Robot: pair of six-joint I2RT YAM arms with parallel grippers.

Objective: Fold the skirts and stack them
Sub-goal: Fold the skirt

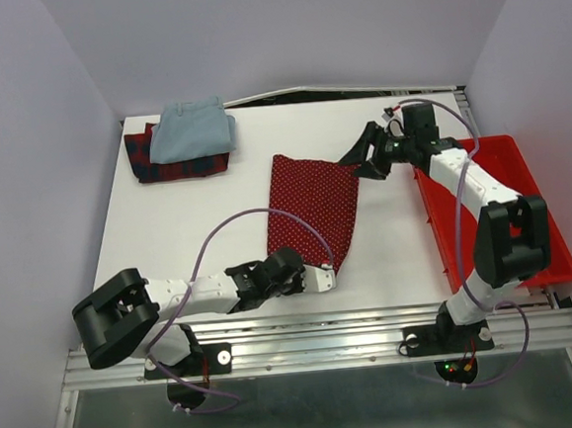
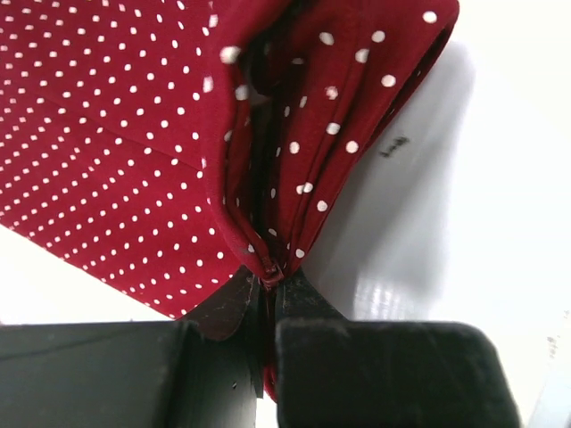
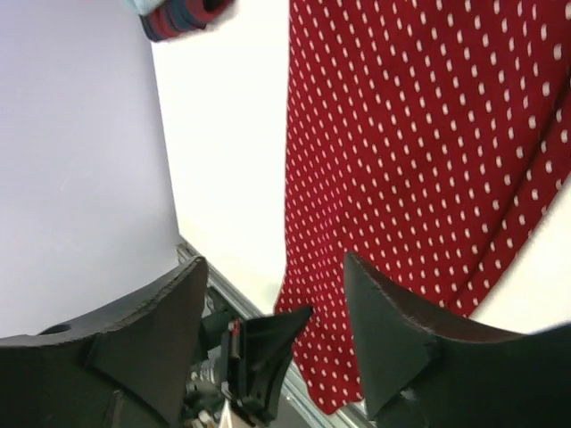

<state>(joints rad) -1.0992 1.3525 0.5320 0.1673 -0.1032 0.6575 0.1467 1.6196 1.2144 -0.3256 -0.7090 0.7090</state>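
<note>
Right now my left tool (image 1: 319, 276) is clamped shut on the near corner of the dotted skirt (image 1: 310, 207). Its wrist view shows a bunched hem and seam pinched flat in its grip, with the cloth fanning away from the tips. My right tool (image 1: 363, 156) stands wide and holds nothing, just beside the skirt's far corner on the same edge. From its own camera the cloth spreads ahead of the tips and to one side, flat on the tabletop (image 1: 188, 222). I cannot tell whether a tip touches the cloth there.

Well off to the left of both tools, the blue skirt (image 1: 192, 130) lies folded on top of the plaid skirt (image 1: 178, 168). I judge those two done and the dotted one the last to fold. The tray (image 1: 557, 252) sits under my right arm and is no part of the job.

The cloth looks thin, light and limp. It will likely sag between two holds, slide easily over the smooth tabletop and keep no shape of its own. Lifted by one corner, it would probably twist. I judge the sound hold is a pinch at both corners of one edge, hem layers together. So the right tool needs to close on the far corner before either lifts.
</note>
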